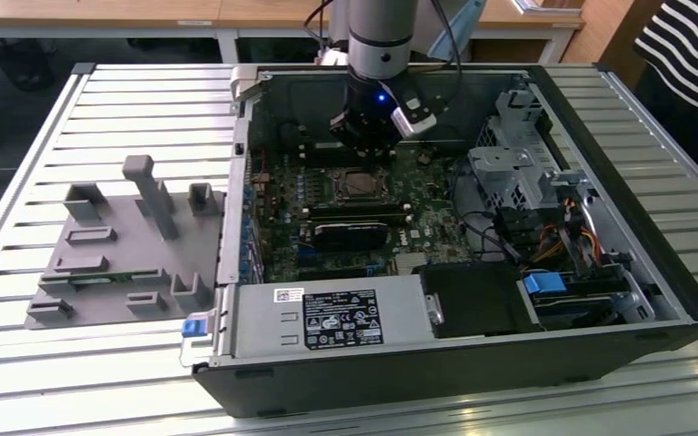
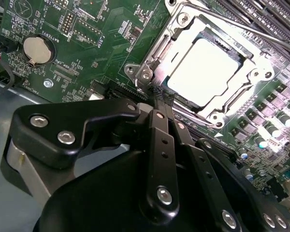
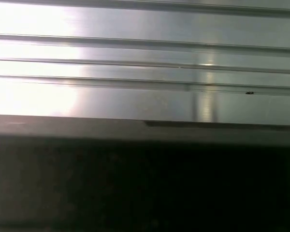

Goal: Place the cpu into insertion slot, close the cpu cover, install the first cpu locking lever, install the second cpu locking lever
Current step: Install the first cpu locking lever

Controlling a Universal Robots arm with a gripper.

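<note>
In the second wrist view the cpu lies flat in the insertion slot, its silvery top showing through the window of the cpu cover, which is folded down over it. A thin metal lever rod runs along the socket's far side. My gripper is shut, its black fingers pressed together with the tips just off the socket's near corner; whether they touch a lever I cannot tell. In the exterior view the gripper hangs over the motherboard just behind the socket.
The open computer case lies on a slatted metal table. A grey fixture block is at the exterior view's left. Black memory slots flank the socket; cables and a drive cage are well to its right in the exterior view. A person in a striped top stands at the back right.
</note>
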